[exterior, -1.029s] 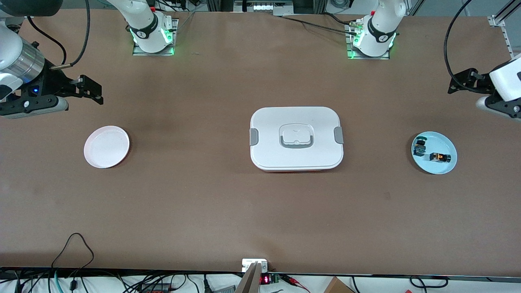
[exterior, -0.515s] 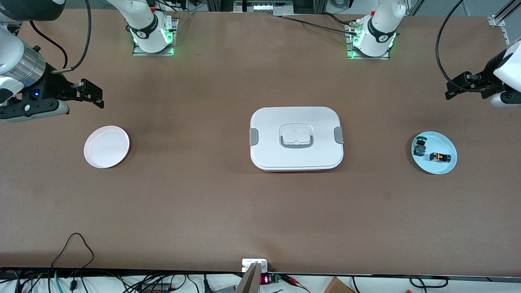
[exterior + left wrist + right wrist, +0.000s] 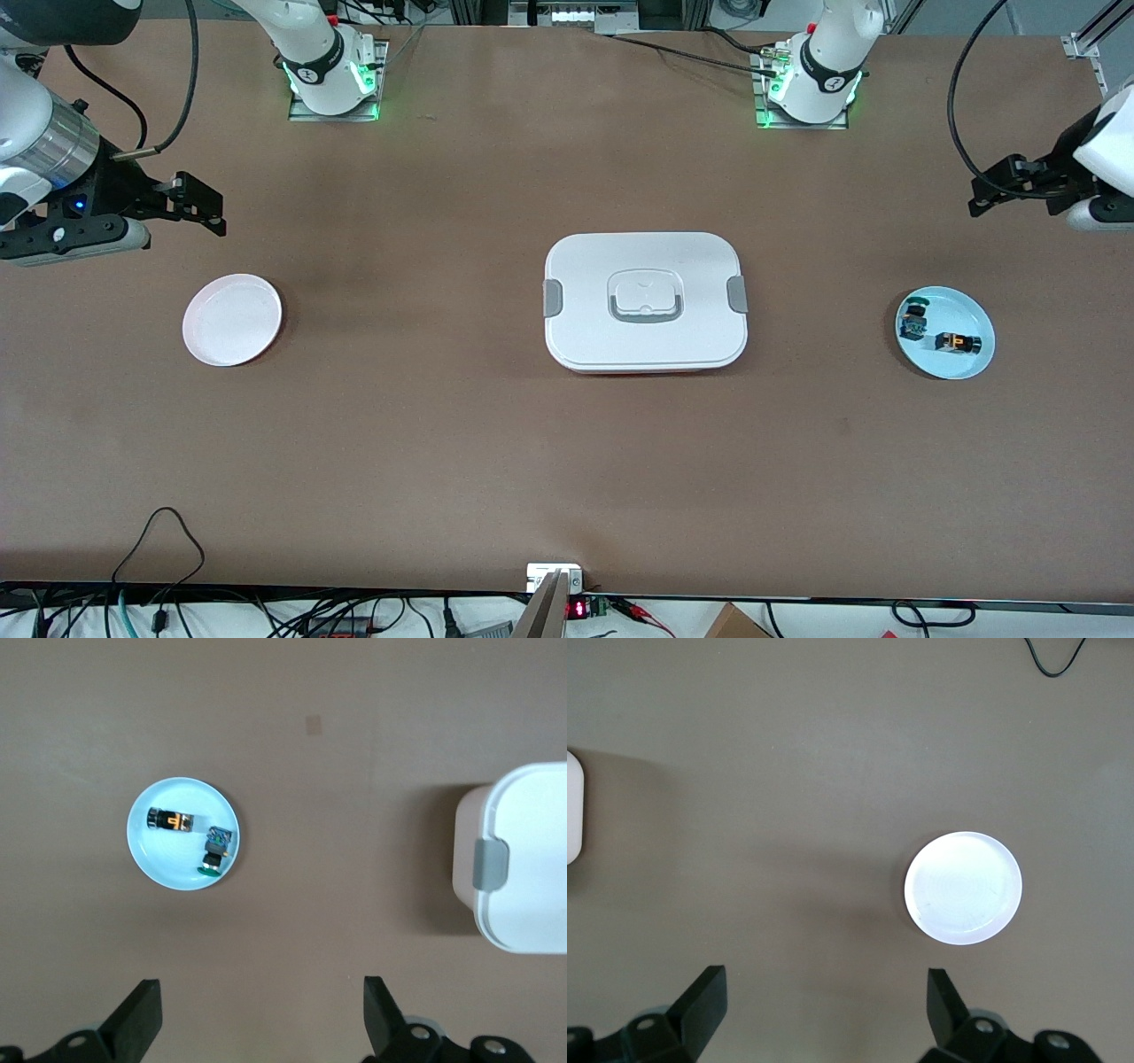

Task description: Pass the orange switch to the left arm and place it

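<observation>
The orange switch (image 3: 955, 342) (image 3: 173, 820) lies in a light blue plate (image 3: 974, 306) (image 3: 155, 870) at the left arm's end of the table, next to a teal-green switch (image 3: 912, 321) (image 3: 213, 850). The white box (image 3: 585, 266) (image 3: 532, 868) stands lidded at the table's middle. My left gripper (image 3: 982, 193) (image 3: 262, 992) hangs open and empty over bare table beside the blue plate. My right gripper (image 3: 208, 202) (image 3: 825, 979) hangs open and empty over bare table beside a white plate (image 3: 232, 319) (image 3: 963, 889).
The box's edge (image 3: 571, 806) shows in the right wrist view. Both arm bases stand along the table edge farthest from the front camera. Cables and a small device (image 3: 555, 578) lie at the edge nearest it.
Over the last second the left gripper swung and shifted a little toward the arm bases. The right gripper moved slightly. Only the left has moved in the last half second.
</observation>
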